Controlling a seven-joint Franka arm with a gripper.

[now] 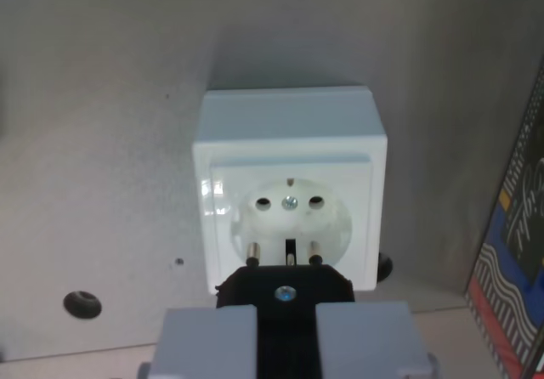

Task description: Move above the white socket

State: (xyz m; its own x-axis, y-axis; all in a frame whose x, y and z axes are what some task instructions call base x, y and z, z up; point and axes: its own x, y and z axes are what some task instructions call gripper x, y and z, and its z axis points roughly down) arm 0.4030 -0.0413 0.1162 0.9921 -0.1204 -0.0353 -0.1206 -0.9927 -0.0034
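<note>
— So, what is the claw (286, 341) doing?

— Its two gray fingers (208, 341) are squeezed on a black plug (285, 284) at the bottom of the wrist view. The plug's two metal pins (252, 252) stick out toward the white socket (289, 194).

— Where is the white socket?

— Right in the middle, just past the plug. The pin tips sit at the edge of its round hollow, not in the two holes.

— What else is there?

— A gray panel (102, 124) behind the socket, with a black hole (82, 303) at the wrist view's left. A striped colorful thing (514, 260) is at the right.
</note>
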